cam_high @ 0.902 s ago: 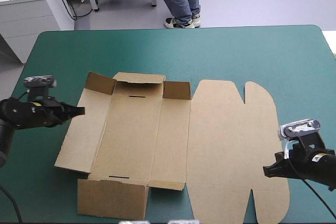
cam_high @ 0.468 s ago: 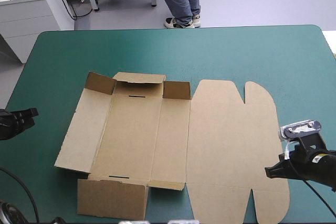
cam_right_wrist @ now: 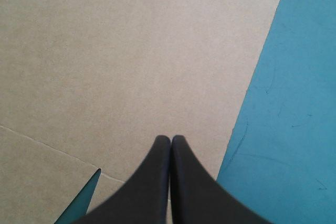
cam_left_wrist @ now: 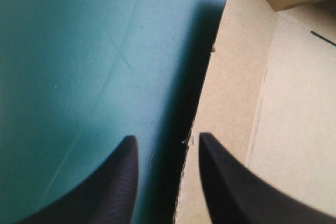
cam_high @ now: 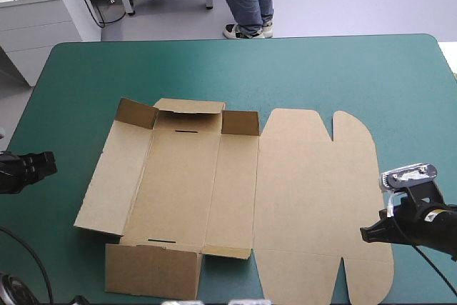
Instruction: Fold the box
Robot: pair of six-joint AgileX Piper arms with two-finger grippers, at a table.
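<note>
Since the earlier pictures the left gripper [cam_left_wrist: 167, 139] has drawn back from the left side panel of the box [cam_high: 178, 183] to the left edge of the table [cam_high: 321, 69]. The right gripper [cam_right_wrist: 170, 139] and the box lie as they did.

There is one box and there are two grippers. The box lies opened out in the middle of the table, closer to the near edge than to the far one. Its far wall is folded up, with two corner flaps [cam_high: 136, 113] raised, one at each end of it. The left side panel tilts up slightly, and one flap lies flat toward the near left corner. Two dark slots [cam_high: 186, 131] show in the base, one by the far wall and one by the near fold. The lid panel [cam_high: 314, 191] lies flat on the right.

The left gripper's fingers stand apart, released and holding nothing. The box's left edge runs ahead between them, one finger over board and the other over the teal-green cover [cam_left_wrist: 79, 51]. The right gripper's fingers are pressed together into one point with no board between them, above the lid panel just inside its right edge.

A wide band of bare cover lies between the box and the far edge. Narrower strips run along the left and right edges. The box's near side reaches almost to the near edge.
</note>
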